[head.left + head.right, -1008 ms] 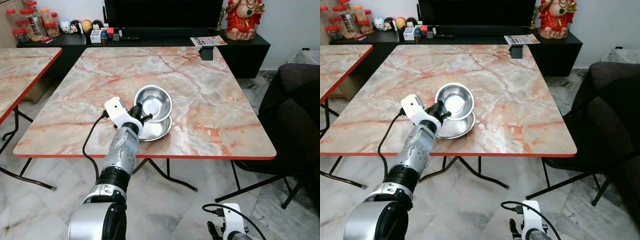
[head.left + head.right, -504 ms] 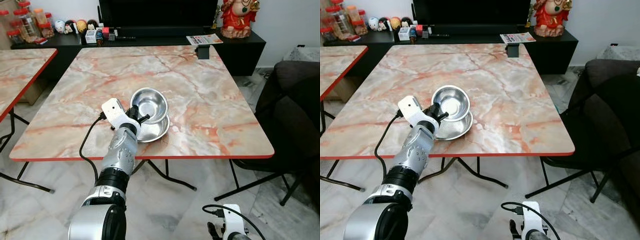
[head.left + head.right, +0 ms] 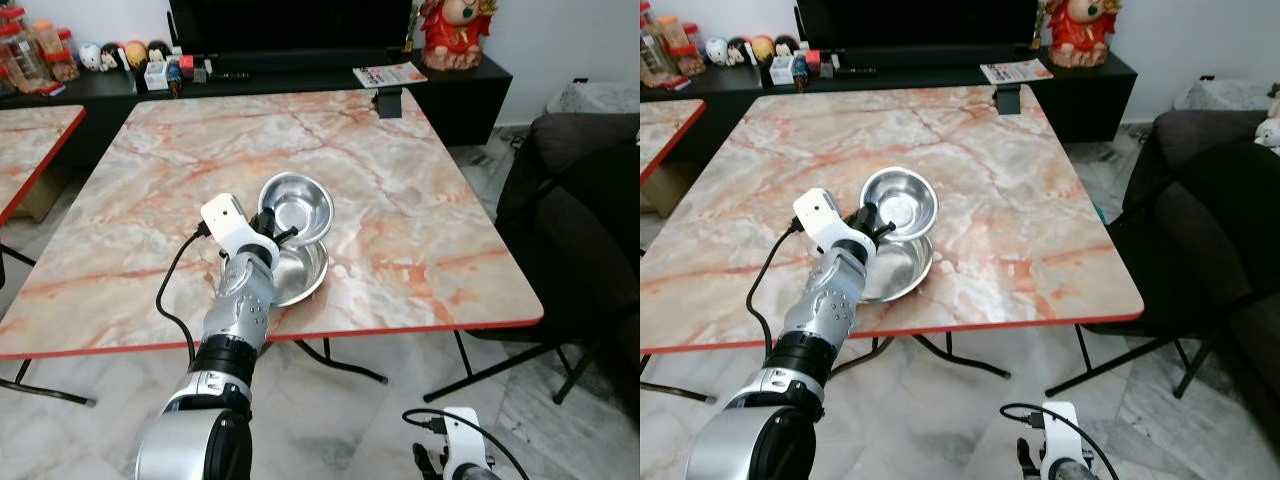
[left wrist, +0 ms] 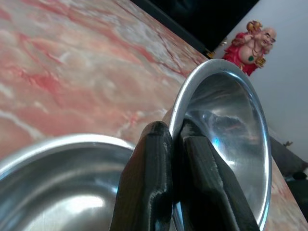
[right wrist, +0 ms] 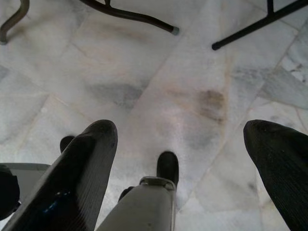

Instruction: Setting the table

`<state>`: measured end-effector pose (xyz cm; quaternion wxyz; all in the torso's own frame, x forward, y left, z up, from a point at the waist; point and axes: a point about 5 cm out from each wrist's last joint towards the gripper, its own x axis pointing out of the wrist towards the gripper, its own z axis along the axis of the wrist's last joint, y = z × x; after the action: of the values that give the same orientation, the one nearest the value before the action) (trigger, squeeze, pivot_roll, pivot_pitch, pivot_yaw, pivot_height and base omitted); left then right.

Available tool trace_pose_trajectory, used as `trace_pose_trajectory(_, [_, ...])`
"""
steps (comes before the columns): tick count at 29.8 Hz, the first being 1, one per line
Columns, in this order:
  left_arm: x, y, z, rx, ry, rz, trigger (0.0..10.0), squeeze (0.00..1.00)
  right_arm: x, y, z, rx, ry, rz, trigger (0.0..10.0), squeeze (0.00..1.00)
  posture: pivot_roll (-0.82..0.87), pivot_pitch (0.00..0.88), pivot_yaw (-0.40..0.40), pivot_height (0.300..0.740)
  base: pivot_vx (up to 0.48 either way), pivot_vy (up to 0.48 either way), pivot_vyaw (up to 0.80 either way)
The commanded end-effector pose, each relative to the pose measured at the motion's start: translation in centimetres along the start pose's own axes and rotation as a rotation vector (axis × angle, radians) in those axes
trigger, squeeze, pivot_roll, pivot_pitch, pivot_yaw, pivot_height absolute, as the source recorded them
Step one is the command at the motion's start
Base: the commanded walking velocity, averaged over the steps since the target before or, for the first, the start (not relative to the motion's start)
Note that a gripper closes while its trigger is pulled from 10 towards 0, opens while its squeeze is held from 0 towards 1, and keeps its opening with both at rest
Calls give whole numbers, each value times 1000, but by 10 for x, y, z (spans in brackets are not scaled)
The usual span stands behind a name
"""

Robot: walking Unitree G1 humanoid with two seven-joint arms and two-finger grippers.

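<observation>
The marble-patterned table [image 3: 420, 200] with its red edge carries one steel bowl, with another held above it, near its front edge, towards the robot's left. The lower bowl [image 3: 300, 275] sits flat on the top, and the upper bowl [image 3: 297, 205] is held tilted in the air above the lower one's far side. The left gripper [image 4: 173, 144] is clenched on the near rim of the upper bowl, one finger [image 4: 149, 183] outside the wall and the other inside. Thin polished steel like this should be light and rigid but slick, so a firm rim pinch looks the only sound hold, and the bowl may swing or slip if jolted. The right gripper [image 5: 183, 144] hangs low over the pale floor [image 5: 144, 72], fingers spread wide and empty.
</observation>
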<state>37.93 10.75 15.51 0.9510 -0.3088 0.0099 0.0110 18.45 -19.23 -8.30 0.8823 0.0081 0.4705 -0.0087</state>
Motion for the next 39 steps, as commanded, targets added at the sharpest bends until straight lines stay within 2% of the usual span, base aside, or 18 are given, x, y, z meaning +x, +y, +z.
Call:
trace_pose_trajectory(1, [0,-5,7,-1,-39,-9,10000,0,0,2,1,14,-6,1,10000,0,-227,0,34,740,315,0,0])
trace_pose_trajectory(11, [-8,-7,14,21,-78,-20,10000,0,0,0,-2,14,1,0,10000,0,-216,0,27,740,285,0,0])
trace_pose_trajectory(27, [-11,-7,16,27,-83,-20,10000,0,0,1,-2,10,0,7,10000,0,-214,0,24,740,0,0,0])
trace_pose_trajectory(39, [-10,-8,17,29,-88,-23,10000,0,0,2,-1,13,-3,7,10000,0,-216,0,27,740,286,0,0])
